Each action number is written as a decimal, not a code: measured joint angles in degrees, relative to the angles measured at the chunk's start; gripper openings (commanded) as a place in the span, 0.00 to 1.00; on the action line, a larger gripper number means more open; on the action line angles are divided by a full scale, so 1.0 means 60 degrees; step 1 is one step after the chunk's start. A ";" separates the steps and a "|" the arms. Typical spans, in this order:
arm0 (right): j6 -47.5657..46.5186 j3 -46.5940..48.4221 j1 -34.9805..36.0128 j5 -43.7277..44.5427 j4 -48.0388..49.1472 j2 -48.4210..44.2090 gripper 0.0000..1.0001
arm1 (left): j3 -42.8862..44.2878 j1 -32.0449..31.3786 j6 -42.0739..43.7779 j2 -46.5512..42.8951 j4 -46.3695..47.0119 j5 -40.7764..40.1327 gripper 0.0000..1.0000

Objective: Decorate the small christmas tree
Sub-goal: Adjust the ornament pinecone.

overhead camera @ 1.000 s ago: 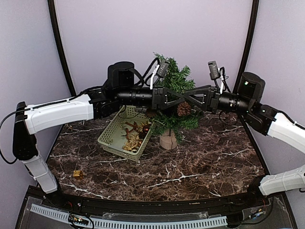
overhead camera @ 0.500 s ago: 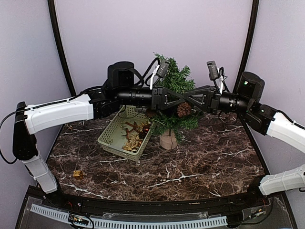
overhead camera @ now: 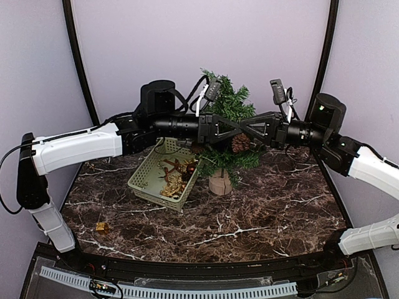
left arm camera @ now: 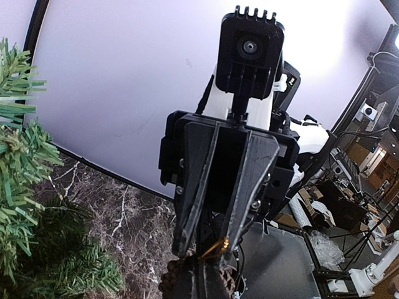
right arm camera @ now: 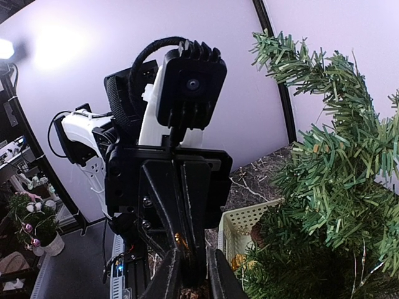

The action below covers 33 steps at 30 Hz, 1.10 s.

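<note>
At the back middle of your marbled table (overhead camera: 268,212) stands the small christmas tree (overhead camera: 228,104): bushy dark green needles, a short trunk and a round tan wooden base, taller than the pale green basket (overhead camera: 143,179) just to its left. In front of it, your left gripper (overhead camera: 236,129) and right gripper (overhead camera: 244,129) meet tip to tip. The left jaws are closed on the gold loop (right arm camera: 181,240) of a pine cone (overhead camera: 240,142). The right jaws stand narrow, and you cannot tell whether they grip.

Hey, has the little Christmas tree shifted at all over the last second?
No. The small christmas tree stands where it did: its wooden base is still just right of the green basket.
</note>
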 measured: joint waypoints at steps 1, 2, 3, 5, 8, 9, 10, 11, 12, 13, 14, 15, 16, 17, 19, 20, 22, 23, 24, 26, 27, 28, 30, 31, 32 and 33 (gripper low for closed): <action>-0.0004 0.0000 0.0004 -0.0004 0.0004 0.0000 0.16 | 0.0000 0.0004 0.0000 0.0000 0.0000 0.0004 0.00; -0.0007 0.0000 0.0004 0.0000 0.0004 0.0000 0.17 | 0.0000 0.0004 0.0000 0.0000 0.0000 0.0007 0.00; -0.0004 0.0004 0.0004 0.0000 0.0004 0.0000 0.17 | 0.0000 0.0004 0.0000 0.0000 0.0000 0.0007 0.00; -0.0007 0.0004 0.0004 0.0004 0.0004 0.0000 0.18 | 0.0000 0.0004 -0.0004 0.0000 0.0000 0.0018 0.00; -0.0004 0.0004 0.0000 0.0015 0.0000 0.0000 0.18 | 0.0000 0.0004 -0.0004 0.0000 0.0000 0.0047 0.00; -0.0007 0.0004 0.0004 0.0015 0.0000 0.0000 0.18 | 0.0000 0.0004 -0.0004 0.0000 0.0000 0.0051 0.00; -0.0004 0.0004 0.0004 0.0015 0.0000 0.0000 0.18 | 0.0000 0.0004 0.0000 0.0000 0.0000 0.0066 0.00; -0.0004 0.0004 0.0004 0.0015 0.0000 0.0000 0.18 | 0.0000 0.0004 0.0000 0.0000 0.0000 0.0076 0.00; -0.0004 0.0004 0.0004 0.0015 0.0000 0.0000 0.18 | 0.0000 0.0004 0.0000 0.0000 0.0000 0.0080 0.00; -0.0004 0.0004 0.0004 0.0015 0.0000 0.0000 0.18 | 0.0000 0.0004 0.0000 0.0000 0.0000 0.0080 0.00; -0.0004 0.0004 0.0004 0.0015 0.0000 0.0000 0.18 | 0.0000 0.0004 0.0000 0.0000 0.0000 0.0084 0.00; -0.0004 0.0004 0.0004 0.0015 0.0000 0.0000 0.18 | 0.0000 0.0004 0.0000 0.0000 0.0000 0.0084 0.00; -0.0004 0.0007 0.0004 0.0015 0.0000 0.0000 0.18 | 0.0000 0.0004 0.0000 0.0000 0.0000 0.0084 0.00; -0.0004 0.0011 0.0004 0.0015 0.0000 0.0004 0.17 | 0.0000 0.0004 0.0000 0.0000 0.0000 0.0087 0.00; 0.0000 0.0018 0.0004 0.0004 0.0004 0.0007 0.13 | 0.0000 0.0004 0.0004 0.0000 -0.0004 0.0091 0.00; -0.0004 0.0018 0.0004 -0.0004 0.0004 0.0011 0.09 | 0.0000 0.0004 0.0004 0.0000 -0.0004 0.0091 0.00; -0.0022 0.0022 0.0004 -0.0051 0.0018 0.0011 0.06 | 0.0000 0.0004 0.0007 0.0000 -0.0015 0.0076 0.00; 0.0011 0.0029 0.0011 -0.0069 0.0036 0.0011 0.06 | 0.0000 0.0004 0.0011 0.0000 -0.0040 0.0080 0.00; 0.0022 0.0036 0.0011 -0.0055 0.0058 0.0011 0.05 | 0.0000 0.0004 0.0025 0.0000 -0.0062 0.0080 0.00; 0.0022 0.0040 0.0011 0.0193 0.0062 0.0000 0.03 | -0.0011 -0.0011 0.0149 -0.0018 -0.0189 0.0073 0.00; 0.0011 0.0040 0.0007 0.0342 0.0051 -0.0004 0.01 | -0.0051 -0.0018 0.0222 -0.0062 -0.0237 0.0044 0.00; -0.0015 0.0040 0.0000 0.0517 0.0036 -0.0011 0.00 | -0.0138 -0.0018 0.0288 -0.0131 -0.0302 -0.0015 0.00; -0.0015 0.0036 -0.0040 0.0820 -0.0051 -0.0076 0.00 | -0.0408 -0.0011 0.0430 -0.0412 -0.0481 -0.0109 0.00; -0.0025 0.0033 -0.0058 0.0936 -0.0073 -0.0124 0.00 | -0.0550 -0.0004 0.0484 -0.0583 -0.0550 -0.0131 0.00; -0.0018 0.0033 -0.0087 0.1009 -0.0080 -0.0182 0.00 | -0.0637 0.0007 0.0517 -0.0718 -0.0605 -0.0149 0.00; -0.0015 0.0033 -0.0098 0.1038 -0.0073 -0.0233 0.00 | -0.0703 0.0033 0.0532 -0.0867 -0.0663 -0.0149 0.00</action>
